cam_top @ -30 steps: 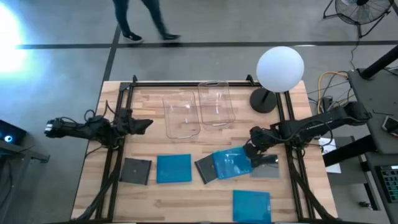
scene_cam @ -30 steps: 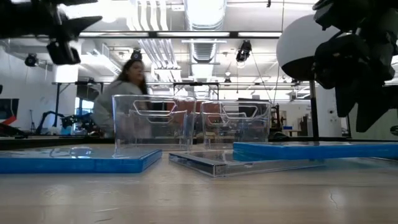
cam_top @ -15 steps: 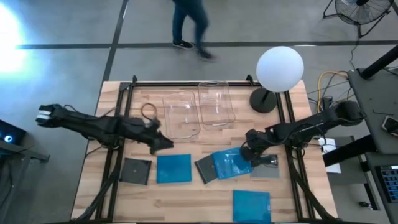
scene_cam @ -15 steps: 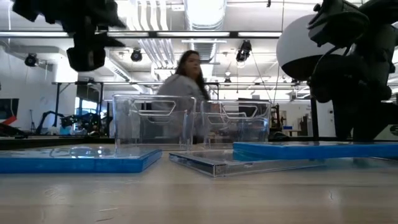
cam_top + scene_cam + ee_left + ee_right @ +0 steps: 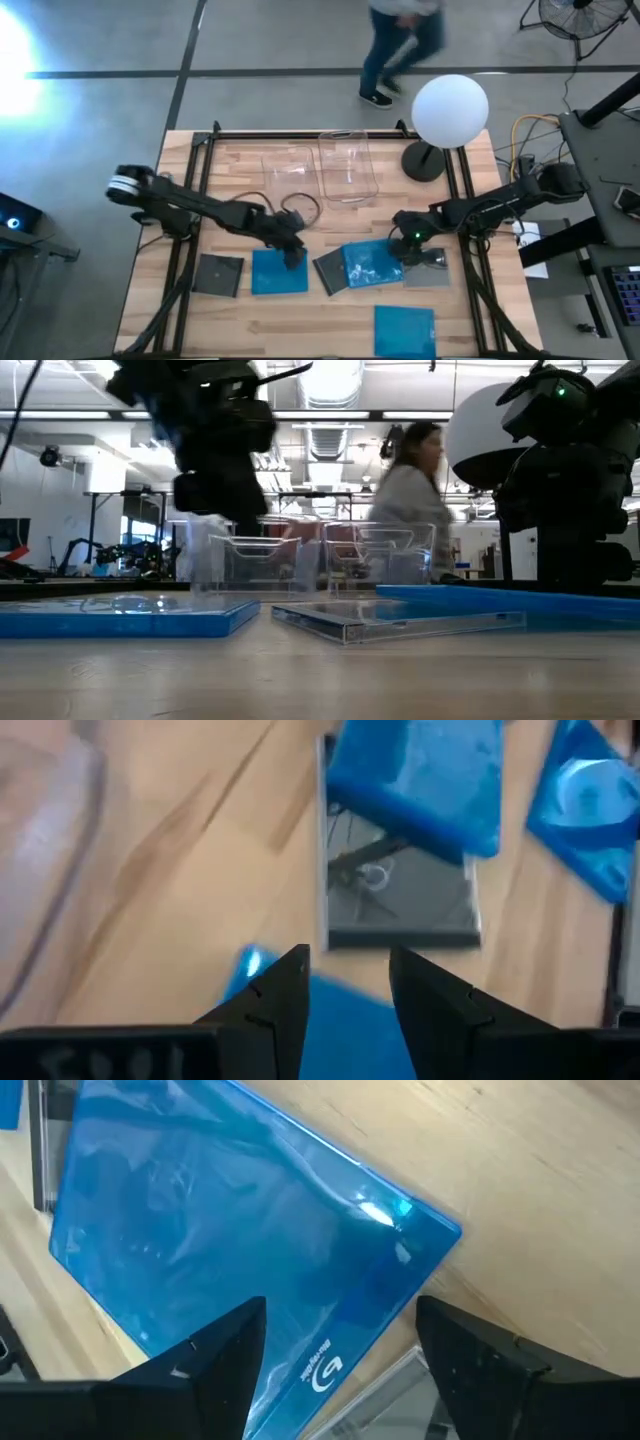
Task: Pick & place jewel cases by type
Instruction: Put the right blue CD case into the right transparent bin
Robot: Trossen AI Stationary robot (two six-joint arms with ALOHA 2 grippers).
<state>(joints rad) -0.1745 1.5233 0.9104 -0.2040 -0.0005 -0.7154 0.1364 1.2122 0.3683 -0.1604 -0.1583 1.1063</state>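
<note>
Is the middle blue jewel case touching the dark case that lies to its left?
Touching. In the left wrist view the middle blue jewel case lies over one edge of the dark case; the high view shows the same overlap.

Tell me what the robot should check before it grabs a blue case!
1. Left gripper is over the blue case on the left: ok.
2. Its fingers are apart: ok.
3. Right gripper is at the tilted blue case, fingers wide: ok.
4. That case lies flat on the table: not ok, it overlaps a grey case.
5. Clear bins are free to receive: ok.
6. Either gripper touches a case: cannot tell.
</note>
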